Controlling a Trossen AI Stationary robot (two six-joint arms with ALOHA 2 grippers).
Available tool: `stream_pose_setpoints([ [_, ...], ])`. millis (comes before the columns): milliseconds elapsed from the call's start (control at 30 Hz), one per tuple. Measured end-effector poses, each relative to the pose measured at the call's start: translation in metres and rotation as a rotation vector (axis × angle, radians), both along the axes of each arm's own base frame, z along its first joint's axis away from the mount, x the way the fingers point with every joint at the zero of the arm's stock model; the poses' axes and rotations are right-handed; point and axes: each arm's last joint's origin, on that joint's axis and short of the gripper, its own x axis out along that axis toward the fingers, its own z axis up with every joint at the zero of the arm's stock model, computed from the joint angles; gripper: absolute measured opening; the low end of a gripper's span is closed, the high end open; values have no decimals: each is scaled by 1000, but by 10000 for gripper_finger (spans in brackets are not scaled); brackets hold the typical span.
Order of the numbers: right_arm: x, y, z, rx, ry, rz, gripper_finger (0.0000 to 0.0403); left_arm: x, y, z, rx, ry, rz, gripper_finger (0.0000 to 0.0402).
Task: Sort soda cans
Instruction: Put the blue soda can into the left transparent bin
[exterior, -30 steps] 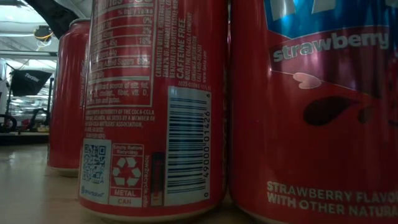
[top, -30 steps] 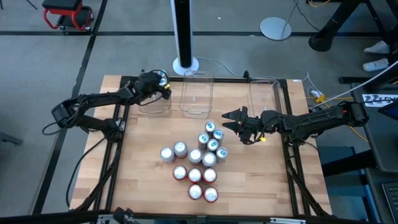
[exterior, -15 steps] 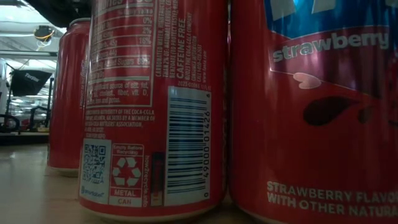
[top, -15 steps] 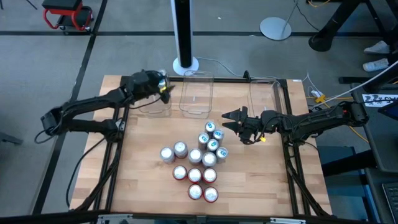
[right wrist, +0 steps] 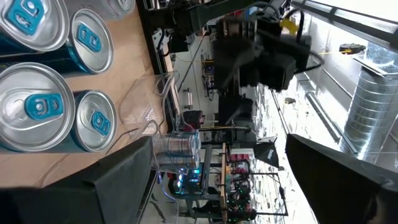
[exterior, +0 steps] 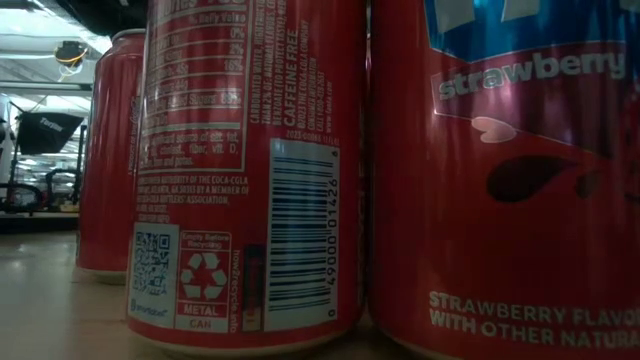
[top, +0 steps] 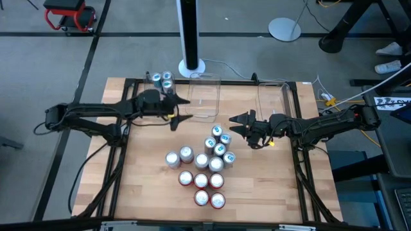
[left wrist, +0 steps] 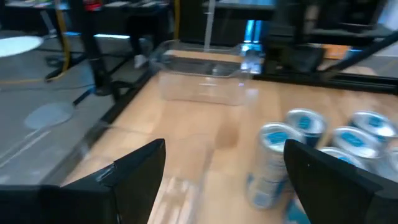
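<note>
A cluster of soda cans (top: 204,165) stands upright on the wooden table: teal ones (top: 220,144) at its far right, silver ones (top: 186,154) in the middle, red ones (top: 201,189) nearest; the low view is filled by red cans (exterior: 250,170). Three teal cans (top: 164,79) stand in the left clear tub (top: 158,102). My left gripper (top: 180,110) is open, between that tub and the cluster, empty; its wrist view shows teal cans (left wrist: 273,155) ahead of the gripper (left wrist: 224,180). My right gripper (top: 236,124) is open, just right of the teal cans (right wrist: 37,106), touching nothing.
Two more clear tubs stand along the far edge, a middle one (top: 204,99) and a right one (top: 273,96). Black frame rails (top: 302,160) run along the table's sides. Bare wood lies left of the cluster (top: 144,173) and right of it (top: 270,179).
My left gripper has drawn back from above the left tub, moving toward the near edge and right, toward the can cluster. With it gone, three teal cans show in that tub. My right arm and the cluster have kept still.
</note>
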Motion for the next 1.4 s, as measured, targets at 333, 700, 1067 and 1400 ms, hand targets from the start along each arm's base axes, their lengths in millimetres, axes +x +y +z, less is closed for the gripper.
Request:
stream_pose_setpoints([
  [333,0,0,0,0,0,0,366,30,-32,-19,-1,-3,-146,315],
  [700,0,0,0,0,0,0,366,56,-54,-47,-27,13,-295,315],
  [1067,0,0,0,0,0,0,366,83,-56,-55,-80,40,-305,315],
  [1400,0,0,0,0,0,0,366,106,-57,-56,-107,180,-300,315],
])
